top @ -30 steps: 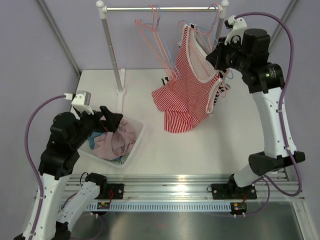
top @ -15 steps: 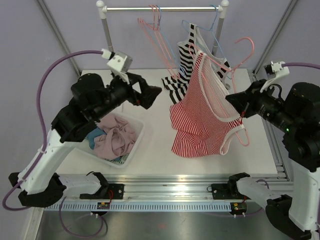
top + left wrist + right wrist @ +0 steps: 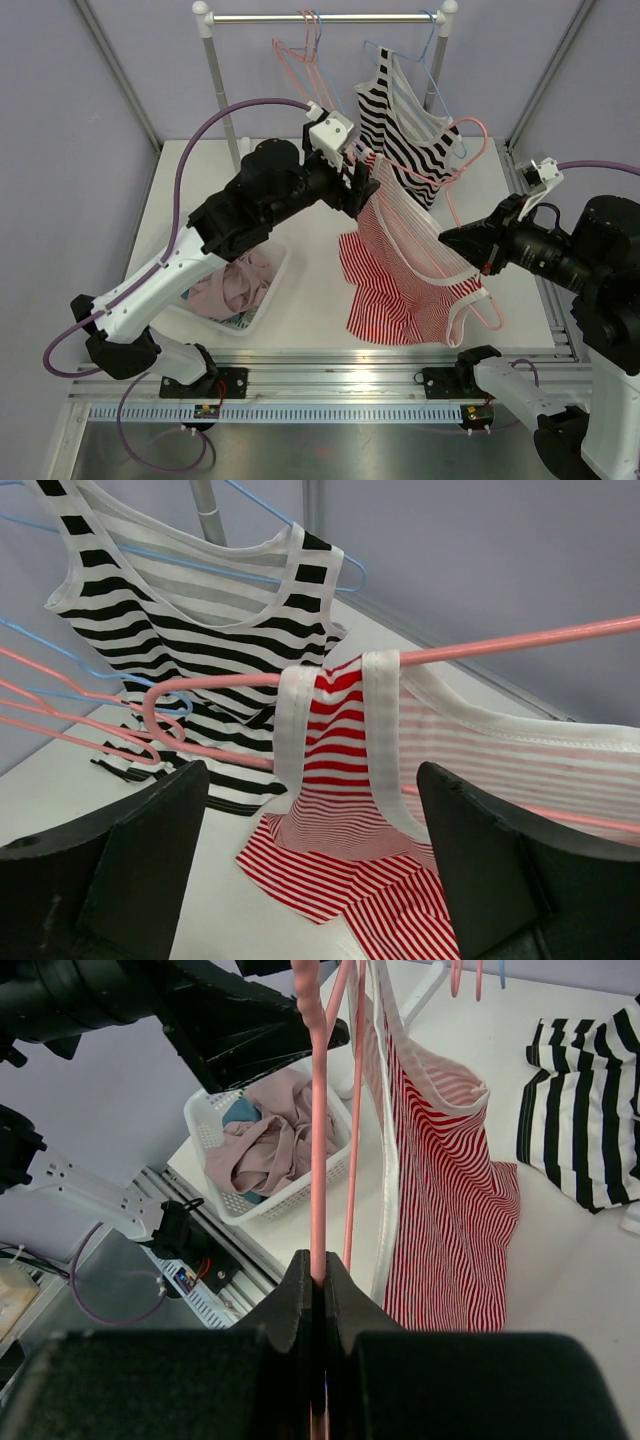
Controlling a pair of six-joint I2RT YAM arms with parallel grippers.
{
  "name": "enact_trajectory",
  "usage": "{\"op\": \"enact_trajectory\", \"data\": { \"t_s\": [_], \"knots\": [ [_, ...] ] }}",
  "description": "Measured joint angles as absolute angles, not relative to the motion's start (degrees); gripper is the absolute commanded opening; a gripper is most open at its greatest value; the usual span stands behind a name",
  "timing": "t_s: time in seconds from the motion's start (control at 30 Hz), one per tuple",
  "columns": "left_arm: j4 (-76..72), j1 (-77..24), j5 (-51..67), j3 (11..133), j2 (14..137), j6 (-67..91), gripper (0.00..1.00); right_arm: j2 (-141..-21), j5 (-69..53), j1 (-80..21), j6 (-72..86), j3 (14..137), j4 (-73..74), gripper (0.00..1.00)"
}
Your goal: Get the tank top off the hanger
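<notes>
The tank top carries fine red-and-white stripes with white trim, and its hanger is pink. The second tank top carries broad black-and-white stripes on a blue hanger. The basket is white, and the clothes in it are pink and blue.

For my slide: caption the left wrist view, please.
Open left gripper faces the red striped tank top draped on the pink hanger.

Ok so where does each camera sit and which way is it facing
Top external: above and behind the arm bases, facing down at the table; left arm and right arm show.
Left wrist: on the left arm, looking between open left fingers at the red tank top on the pink hanger.
Right wrist: on the right arm, looking along that hanger, clamped in right fingers, toward the basket.
Shared: all show the red tank top.
</notes>
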State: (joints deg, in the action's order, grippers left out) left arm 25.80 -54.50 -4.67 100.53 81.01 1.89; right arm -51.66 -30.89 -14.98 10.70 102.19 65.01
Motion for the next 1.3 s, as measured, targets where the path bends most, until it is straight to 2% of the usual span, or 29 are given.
{"op": "enact_trajectory", "data": {
  "t_s": [0.07,0.1,0.2,0.23,0.3,0.33,0.5,0.63,0.77,0.9,1.0,1.17,1.3],
  "knots": [
    [25.5,-54.68,-5.08,100.53,81.32,1.5,0.8,-51.59,-31.75,-14.98,10.98,101.93,64.86,0.0],
    [25.23,-54.76,-5.23,100.51,81.43,1.43,0.67,-51.55,-32.36,-14.98,11.14,101.65,64.62,0.0],
    [24.18,-54.76,-5.76,100.51,81.71,1.26,0.39,-51.37,-33.23,-14.98,11.4,100.66,64.2,0.0],
    [23.9,-54.76,-6.07,100.51,81.82,1.26,0.23,-51.37,-33.3,-14.98,11.4,100.44,64.14,0.0],
    [23.77,-54.76,-6.9,100.51,82.15,1.23,0.11,-51.37,-33.19,-14.98,11.38,100.05,64.07,0.0],
    [23.77,-54.76,-7.53,100.51,82.3,1.15,0.01,-51.37,-33.04,-14.98,11.33,99.88,64.07,0.0],
    [23.86,-54.92,-12.53,99.72,82.52,0.89,0.0,-51.2,-32.16,-14.98,10.07,98.02,63.75,0.0],
    [24.23,-54.74,-21.26,95.9,81.06,2.11,0.0,-49.76,-32.53,-14.98,6.44,93.73,62.89,0.0],
    [27.49,-52.88,-29.45,94.21,79.55,6.72,0.0,-46.96,-34.81,-14.98,2.13,88.36,61.06,0.0],
    [31.68,-49.43,-32.14,94.21,77.84,13.8,0.0,-44.29,-38.04,-14.98,-1.83,84.58,57.12,0.0],
    [34.89,-46.35,-31.4,94.28,76.9,18.35,0.0,-42.41,-39.27,-14.98,-3.38,82.48,53.47,0.0],
    [36.75,-43.66,-23.64,93.3,75.33,22.37,0.0,-39.55,-39.57,-14.98,-1.3,77.95,46.13,0.0],
    [28.38,-42.59,-10.07,82.08,67.79,22.0,0.0,-36.53,-38.44,-14.98,8.34,68.27,31.18,0.0]
  ]
}}
